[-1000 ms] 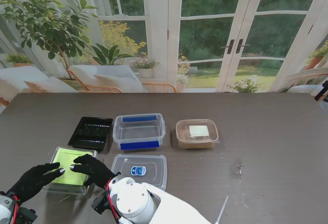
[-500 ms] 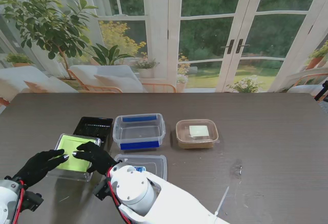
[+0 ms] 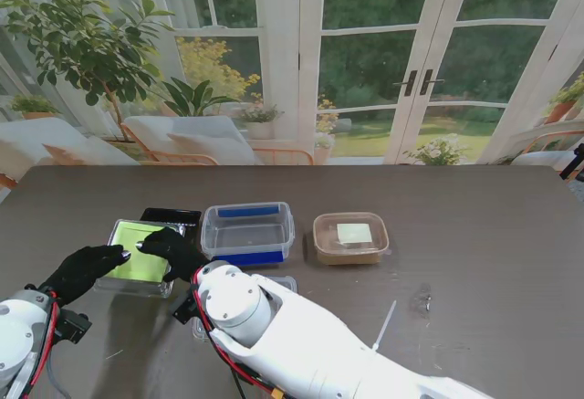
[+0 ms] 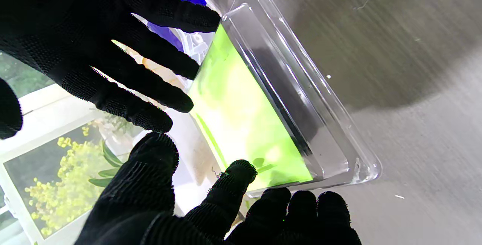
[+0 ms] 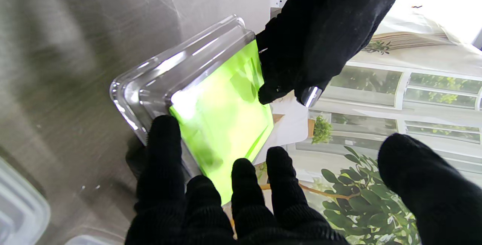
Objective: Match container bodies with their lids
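Observation:
A clear lid with a green label is held off the table between my two black-gloved hands. My left hand grips its left edge and my right hand grips its right edge. The lid hangs over the near part of the black tray, whose far rim alone shows. To the right stand a clear tub with blue clips and a brown container with its lid on.
A flat clear lid lies nearer to me than the clear tub, mostly hidden under my right forearm. A thin white strip sticks out from my right arm over the dark table. Windows and plants stand beyond the far edge.
Both hands have carried the green-labelled lid away from me, from the table's near left up over the black tray. My right forearm now covers most of the flat clear lid.

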Available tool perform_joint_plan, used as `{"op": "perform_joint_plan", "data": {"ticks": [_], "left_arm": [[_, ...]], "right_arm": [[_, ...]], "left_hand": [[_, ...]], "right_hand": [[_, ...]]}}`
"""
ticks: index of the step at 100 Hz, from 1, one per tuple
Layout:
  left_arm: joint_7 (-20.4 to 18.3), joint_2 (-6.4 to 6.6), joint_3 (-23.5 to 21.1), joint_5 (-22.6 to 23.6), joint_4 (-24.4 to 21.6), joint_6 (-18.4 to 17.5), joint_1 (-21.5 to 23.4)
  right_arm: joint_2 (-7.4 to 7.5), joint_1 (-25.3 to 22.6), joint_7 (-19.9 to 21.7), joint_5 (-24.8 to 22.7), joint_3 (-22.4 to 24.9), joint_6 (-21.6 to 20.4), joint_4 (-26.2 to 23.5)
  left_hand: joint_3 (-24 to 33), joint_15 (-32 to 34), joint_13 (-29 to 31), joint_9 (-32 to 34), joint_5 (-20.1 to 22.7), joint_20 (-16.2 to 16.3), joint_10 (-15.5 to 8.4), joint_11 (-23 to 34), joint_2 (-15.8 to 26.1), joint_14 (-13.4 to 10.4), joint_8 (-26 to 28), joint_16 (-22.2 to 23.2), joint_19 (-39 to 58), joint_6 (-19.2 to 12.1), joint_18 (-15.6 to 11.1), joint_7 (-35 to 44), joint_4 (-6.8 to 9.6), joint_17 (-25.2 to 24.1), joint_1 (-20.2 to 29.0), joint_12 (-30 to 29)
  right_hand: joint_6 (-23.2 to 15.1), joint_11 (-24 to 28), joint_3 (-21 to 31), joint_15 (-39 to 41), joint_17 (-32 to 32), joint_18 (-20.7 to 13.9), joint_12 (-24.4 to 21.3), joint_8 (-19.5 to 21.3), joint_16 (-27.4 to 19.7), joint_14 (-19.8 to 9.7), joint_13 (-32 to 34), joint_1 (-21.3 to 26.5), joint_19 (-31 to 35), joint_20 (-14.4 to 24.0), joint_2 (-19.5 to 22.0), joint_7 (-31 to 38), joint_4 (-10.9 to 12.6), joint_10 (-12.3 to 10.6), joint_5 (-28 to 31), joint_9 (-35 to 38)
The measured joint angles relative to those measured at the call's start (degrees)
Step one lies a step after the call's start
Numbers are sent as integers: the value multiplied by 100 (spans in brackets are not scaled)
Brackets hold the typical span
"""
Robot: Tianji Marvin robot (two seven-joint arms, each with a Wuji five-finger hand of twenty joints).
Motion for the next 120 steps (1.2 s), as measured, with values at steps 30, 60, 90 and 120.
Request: {"op": "perform_joint_plan", "data": {"ticks": [30,60,90,120], "left_arm": [[8,11,232,-93,454,117,-587],[35,11,491,-166,1039,165,-1197],[-88,26,707,-171,1419,271,-1730],[-190,59,877,-146,1652,380,-2047]], "right_arm": [[-302,418,111,116,32,-62,720],[-654,775,332,272,99,-283,1591],[-937,1099,534,341,233,-455,2336],[-730,1128,444,442,274,-69,1799]], "left_hand": [[0,-6,90,0,66,4,0,-7,0,0,3,-1,64,0,5,17,0,0,0,0],[0,-7,109,78,148,6,0,-7,0,1,11,0,137,-1,9,49,0,0,3,0],[0,-20,109,81,177,7,0,-7,0,2,16,1,139,-1,11,49,0,0,7,0],[0,-23,172,245,178,13,2,-7,0,37,18,135,207,-61,31,50,0,0,7,31]], "right_hand": [[2,8,0,42,-13,1,3,34,44,-136,11,0,0,0,0,18,0,0,0,0],[2,76,0,-45,-194,-63,6,69,47,-165,48,0,0,-19,0,72,0,0,0,0],[2,77,0,-52,-215,-98,6,71,47,-165,48,0,0,-111,0,74,0,0,0,0],[5,78,0,-245,-224,-687,6,75,-18,-156,-57,0,5,-113,0,79,0,0,0,0]]}}
